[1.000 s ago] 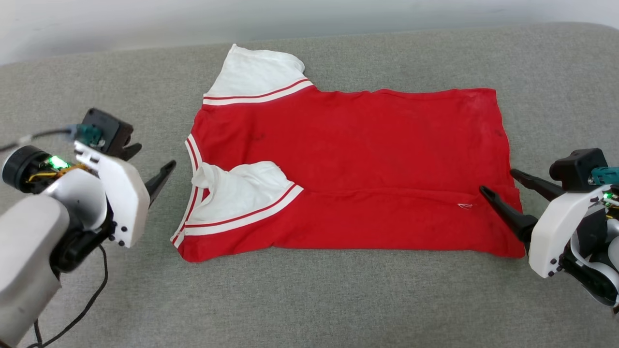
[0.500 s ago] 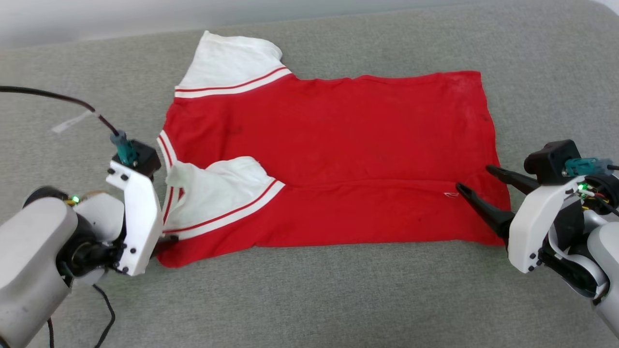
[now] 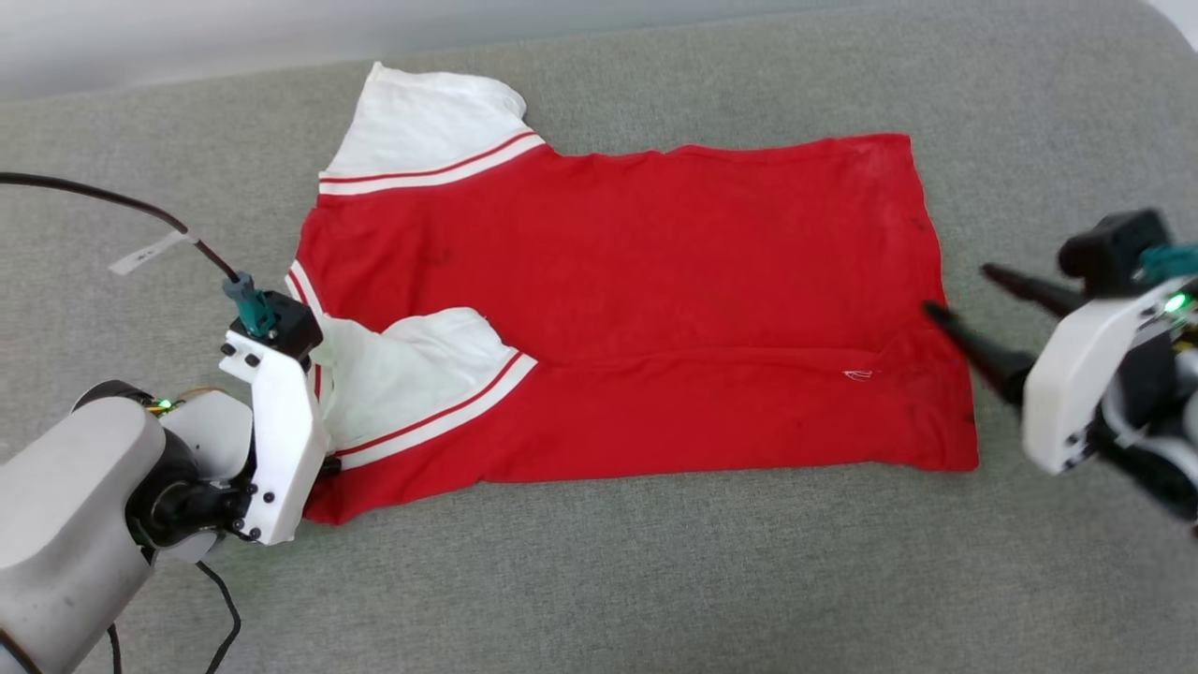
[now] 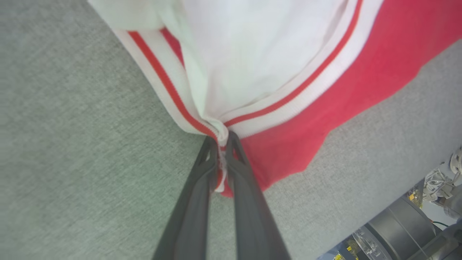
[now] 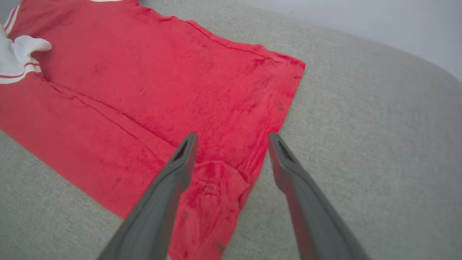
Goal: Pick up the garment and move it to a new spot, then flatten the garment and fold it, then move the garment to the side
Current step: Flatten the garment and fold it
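At the striped corner, left pincer (image 4: 221, 140) pinches the garment (image 3: 655, 281); right pincer (image 5: 232, 137) gapes over its hem.

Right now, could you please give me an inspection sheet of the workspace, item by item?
Surface: grey fabric cushion, no stains seen.
Job's things: garment spread out, plain red side up, near edge folded over, one white sleeve lying on the body.
Clutter: nothing seen.
Grippers: left gripper shut on the garment's striped trim; right gripper open, one finger over the hem, one over the cushion.
Cables: black cable with a white tag runs to the left wrist.
Surroundings: pale wall behind the cushion.
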Tool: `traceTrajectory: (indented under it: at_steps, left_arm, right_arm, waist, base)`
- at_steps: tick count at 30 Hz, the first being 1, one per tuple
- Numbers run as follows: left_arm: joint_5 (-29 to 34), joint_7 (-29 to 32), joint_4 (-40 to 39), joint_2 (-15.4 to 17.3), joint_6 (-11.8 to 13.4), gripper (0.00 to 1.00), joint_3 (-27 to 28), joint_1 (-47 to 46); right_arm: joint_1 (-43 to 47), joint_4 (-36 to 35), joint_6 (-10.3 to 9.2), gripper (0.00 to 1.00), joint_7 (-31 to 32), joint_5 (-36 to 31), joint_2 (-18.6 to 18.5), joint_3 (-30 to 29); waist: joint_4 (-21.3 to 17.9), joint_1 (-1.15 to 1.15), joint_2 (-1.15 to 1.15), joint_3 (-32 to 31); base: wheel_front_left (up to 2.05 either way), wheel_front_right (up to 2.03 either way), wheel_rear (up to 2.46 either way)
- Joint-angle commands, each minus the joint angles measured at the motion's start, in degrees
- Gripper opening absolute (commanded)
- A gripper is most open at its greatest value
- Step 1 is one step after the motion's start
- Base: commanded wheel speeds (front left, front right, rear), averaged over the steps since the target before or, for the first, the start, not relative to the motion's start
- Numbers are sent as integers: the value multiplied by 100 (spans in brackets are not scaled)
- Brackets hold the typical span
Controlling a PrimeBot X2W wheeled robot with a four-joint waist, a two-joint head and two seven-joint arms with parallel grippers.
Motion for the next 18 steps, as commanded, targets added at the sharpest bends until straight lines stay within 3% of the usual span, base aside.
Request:
traceTrajectory:
  at_steps: [1,11,15,18]
  left_arm:
    - [52,-7,54,-44,-9,0,-98,115]
    - [90,-212,-301,132,-97,0,51,-163]
    - [111,-255,-469,129,-98,0,79,-250]
    - [163,-228,-577,124,-97,0,56,-307]
  right_arm:
    - [-150,-28,-2,100,96,4,-79,25]
    - [-732,-75,-2,100,2490,839,-749,398]
    - [-643,112,-2,100,2973,1017,-677,465]
    - [-459,326,-2,100,2962,1048,-452,484]
  waist:
    - [34,0,0,-56]
    - [176,0,0,-141]
    - [256,0,0,-44]
    - [313,0,0,53]
  base:
    - [0,0,0]
    - [0,0,0]
    - [0,0,0]
    - [0,0,0]
